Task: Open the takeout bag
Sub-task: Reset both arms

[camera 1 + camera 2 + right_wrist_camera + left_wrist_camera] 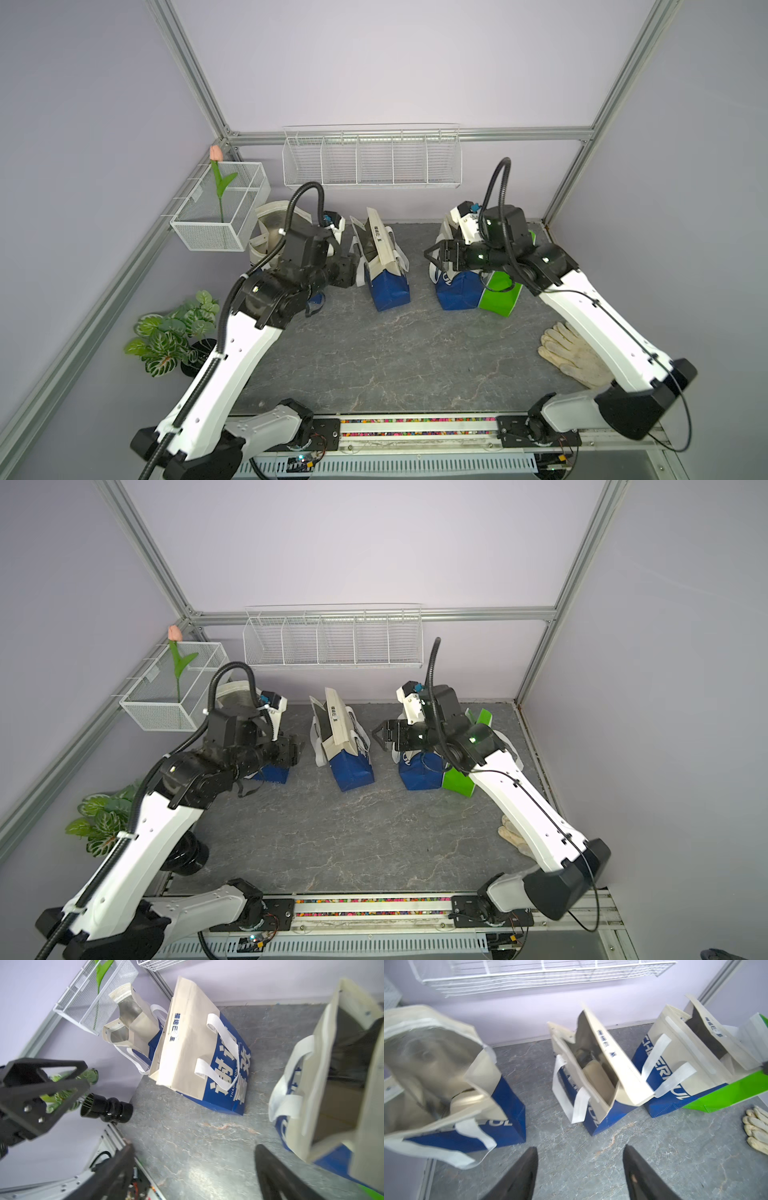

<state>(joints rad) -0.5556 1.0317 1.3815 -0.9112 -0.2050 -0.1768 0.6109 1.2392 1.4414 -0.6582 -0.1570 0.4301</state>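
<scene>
Left gripper (579, 1147) and right gripper (193, 1146) are seen spread, empty; leaning middle bag (384, 262) could be toppled if bumped sideways.

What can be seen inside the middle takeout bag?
Through the open top of the middle bag, the left wrist view shows a beige container and a dark object next to it. The bag's walls cover the bottom.

White left arm (232, 345) and right arm (598, 328), black joints, ribbed black cables (309, 189), black left gripper (580, 1148) and right gripper (194, 1146)
</scene>
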